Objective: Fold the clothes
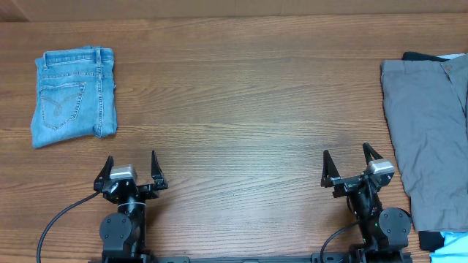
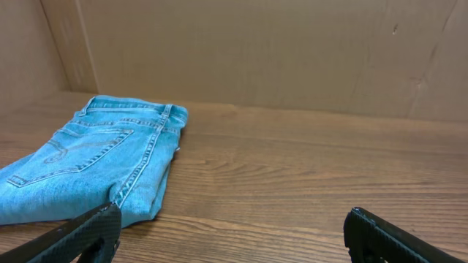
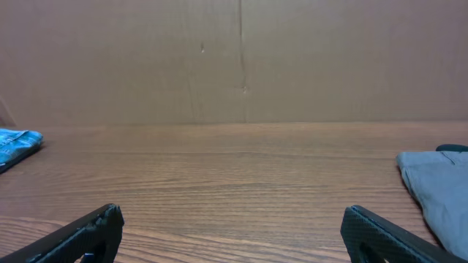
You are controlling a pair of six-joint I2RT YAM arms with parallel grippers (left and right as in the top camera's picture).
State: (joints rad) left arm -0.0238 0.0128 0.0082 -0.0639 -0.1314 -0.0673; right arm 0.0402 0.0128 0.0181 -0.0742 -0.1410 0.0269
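The light blue denim jeans [image 1: 73, 96] lie folded into a compact rectangle at the table's far left, one stitched back pocket facing up. In the left wrist view the jeans [image 2: 88, 164] sit ahead and to the left, and the right wrist view catches only their edge [image 3: 16, 144]. My left gripper [image 1: 131, 166] stands open near the front edge, just in front of the jeans, nothing between its fingers. My right gripper [image 1: 347, 164] is open too, empty, over bare wood at the front right.
Plain grey trousers [image 1: 431, 128] lie spread along the right edge, with a dark garment [image 1: 428, 55] behind them and a light blue item [image 1: 450, 247] at the front right corner. A cardboard wall [image 3: 234, 58] backs the table.
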